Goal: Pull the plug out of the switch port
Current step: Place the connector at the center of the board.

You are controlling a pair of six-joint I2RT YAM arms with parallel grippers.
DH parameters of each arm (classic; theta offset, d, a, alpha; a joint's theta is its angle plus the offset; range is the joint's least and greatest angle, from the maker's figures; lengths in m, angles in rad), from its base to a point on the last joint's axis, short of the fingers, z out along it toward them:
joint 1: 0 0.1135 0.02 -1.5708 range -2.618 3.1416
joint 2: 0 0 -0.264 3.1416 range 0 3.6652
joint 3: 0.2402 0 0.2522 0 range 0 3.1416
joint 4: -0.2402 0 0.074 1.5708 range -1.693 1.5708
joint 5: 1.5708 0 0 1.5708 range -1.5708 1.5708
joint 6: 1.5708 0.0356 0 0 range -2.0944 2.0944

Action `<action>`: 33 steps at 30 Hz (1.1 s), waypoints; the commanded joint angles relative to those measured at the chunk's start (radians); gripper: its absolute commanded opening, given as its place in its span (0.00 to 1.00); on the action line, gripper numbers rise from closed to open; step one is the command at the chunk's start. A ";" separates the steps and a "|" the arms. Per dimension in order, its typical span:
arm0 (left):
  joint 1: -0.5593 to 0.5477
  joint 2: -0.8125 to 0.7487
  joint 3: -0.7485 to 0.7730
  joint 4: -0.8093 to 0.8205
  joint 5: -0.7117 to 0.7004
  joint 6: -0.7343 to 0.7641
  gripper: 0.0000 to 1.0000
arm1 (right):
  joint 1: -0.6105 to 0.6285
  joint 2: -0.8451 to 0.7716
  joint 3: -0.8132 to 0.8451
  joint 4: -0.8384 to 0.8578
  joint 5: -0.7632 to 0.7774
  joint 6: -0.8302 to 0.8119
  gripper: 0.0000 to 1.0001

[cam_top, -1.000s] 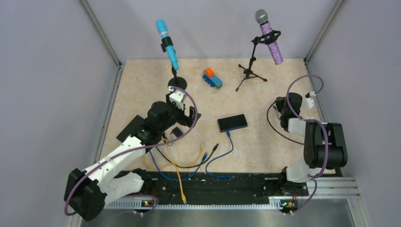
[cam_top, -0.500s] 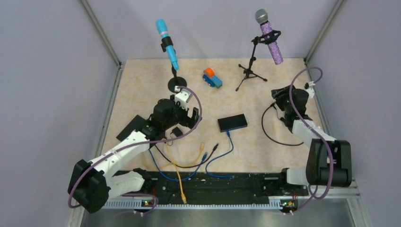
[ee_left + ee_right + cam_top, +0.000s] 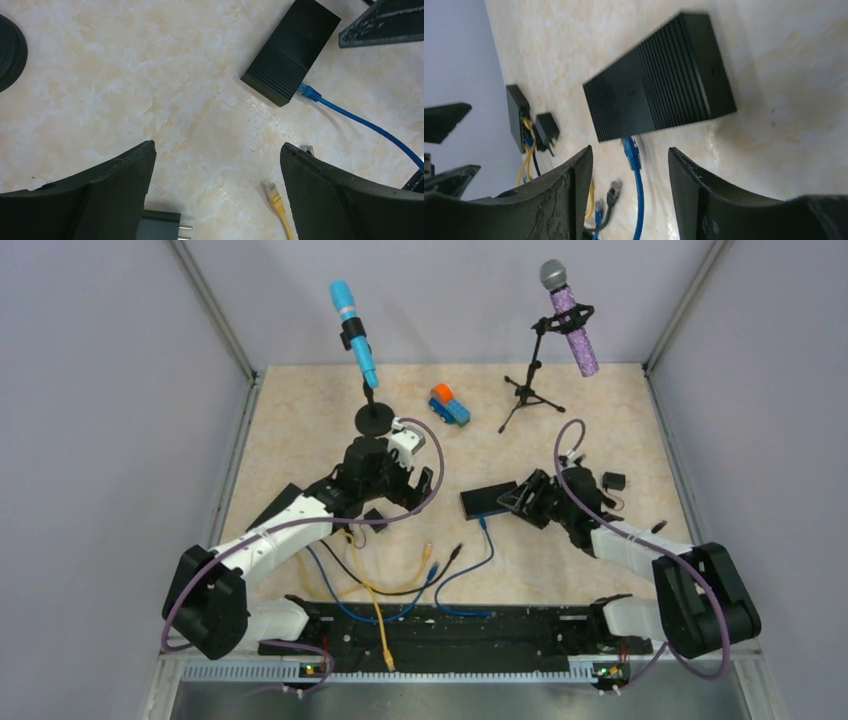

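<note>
Black switch (image 3: 659,95), right hand (image 3: 630,155) arrived, apparently parted

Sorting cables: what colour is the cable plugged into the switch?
Blue cable, clearest in the left wrist view.

text/labels: none readable | switch (image 3: 659,95) casing: no legible print, right wrist view blurred | other views: too small to tell

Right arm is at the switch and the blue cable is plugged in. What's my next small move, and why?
Probably ease the right gripper forward until its jaws flank the blue plug, before closing. The jaws stand open and empty, the plug sits seated in the switch, and in the right wrist view it lies nearly in line between them, just ahead.
</note>
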 commanded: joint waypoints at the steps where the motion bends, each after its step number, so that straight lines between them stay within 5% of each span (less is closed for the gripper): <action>1: 0.002 0.007 0.022 0.012 0.042 0.012 0.99 | 0.075 0.040 -0.013 0.094 -0.056 0.062 0.57; 23: 0.002 0.054 0.020 0.014 0.062 0.044 0.99 | 0.135 0.342 -0.133 0.517 -0.141 0.273 0.53; 28: -0.018 0.178 0.041 0.122 0.148 0.174 0.99 | 0.134 0.351 -0.136 0.520 -0.119 0.273 0.46; 33: -0.057 0.382 0.256 0.009 0.195 0.332 0.99 | 0.134 0.341 -0.138 0.501 -0.085 0.273 0.44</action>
